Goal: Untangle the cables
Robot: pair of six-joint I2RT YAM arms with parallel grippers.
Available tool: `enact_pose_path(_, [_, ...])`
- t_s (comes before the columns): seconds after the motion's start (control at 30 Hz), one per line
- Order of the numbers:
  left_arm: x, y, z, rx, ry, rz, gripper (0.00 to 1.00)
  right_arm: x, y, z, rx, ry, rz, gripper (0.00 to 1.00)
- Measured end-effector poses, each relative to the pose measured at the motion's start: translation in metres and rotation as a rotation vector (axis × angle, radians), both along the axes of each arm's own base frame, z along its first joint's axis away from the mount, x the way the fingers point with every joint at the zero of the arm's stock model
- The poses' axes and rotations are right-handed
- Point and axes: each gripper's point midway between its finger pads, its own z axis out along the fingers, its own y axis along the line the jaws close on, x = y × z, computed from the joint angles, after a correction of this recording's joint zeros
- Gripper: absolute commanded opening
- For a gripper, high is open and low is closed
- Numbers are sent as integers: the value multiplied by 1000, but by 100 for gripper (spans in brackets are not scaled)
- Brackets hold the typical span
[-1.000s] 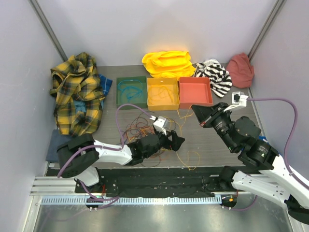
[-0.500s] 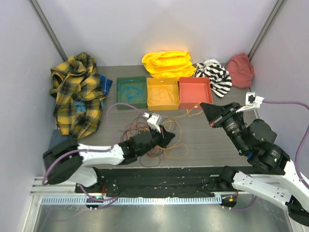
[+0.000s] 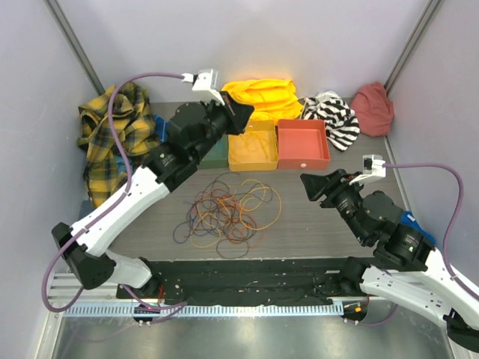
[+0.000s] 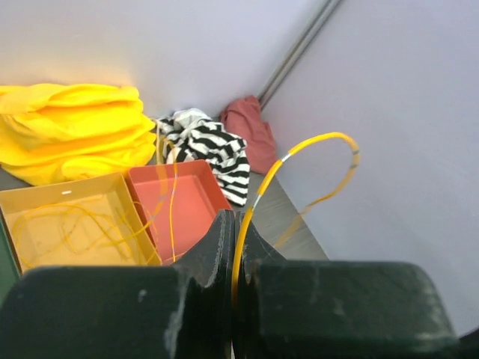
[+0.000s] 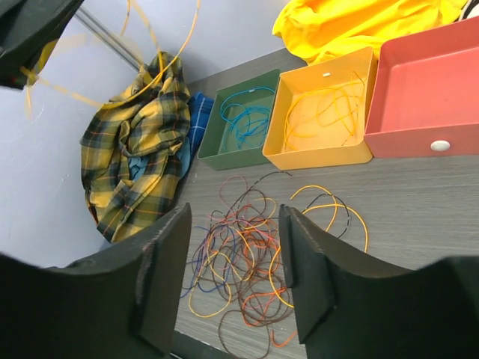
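Cables (image 3: 228, 213) tangled lower centre on table (image 3: 314, 224), bare wood rightward, right gripper (image 3: 310, 184) centre right, fingers spread, empty, left gripper (image 3: 244, 114) upper centre above yellow tray (image 3: 253, 164), clamped on one yellow cable (image 4: 258, 198), strand plain only in wrist views.

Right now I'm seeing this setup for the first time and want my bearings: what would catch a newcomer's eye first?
The left gripper is high above the back of the table, by the yellow tray, shut on a yellow cable that arcs into the air. Mid-table lies a tangle of cables in orange, red, blue and dark loops. The right gripper hovers open to the right of that pile.
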Motion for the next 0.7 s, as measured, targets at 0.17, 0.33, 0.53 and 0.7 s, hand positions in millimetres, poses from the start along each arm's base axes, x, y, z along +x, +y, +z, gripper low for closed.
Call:
enact_pose_path(0.17, [38,-3,-26,70,83,20,0,0,-1,-4,-14,10,-2,61])
enact_pose_path(0.33, [76,-5,-68,141,185,38,0,-3,-7,-6,-16,10,-13,60])
enact_pose_path(0.53, [112,0,-101,168,256,65,0,-5,-16,-10,-20,5,-32,59])
enact_pose_path(0.7, [134,-2,-140,185,327,73,0,-6,-21,-13,-33,6,-46,59])
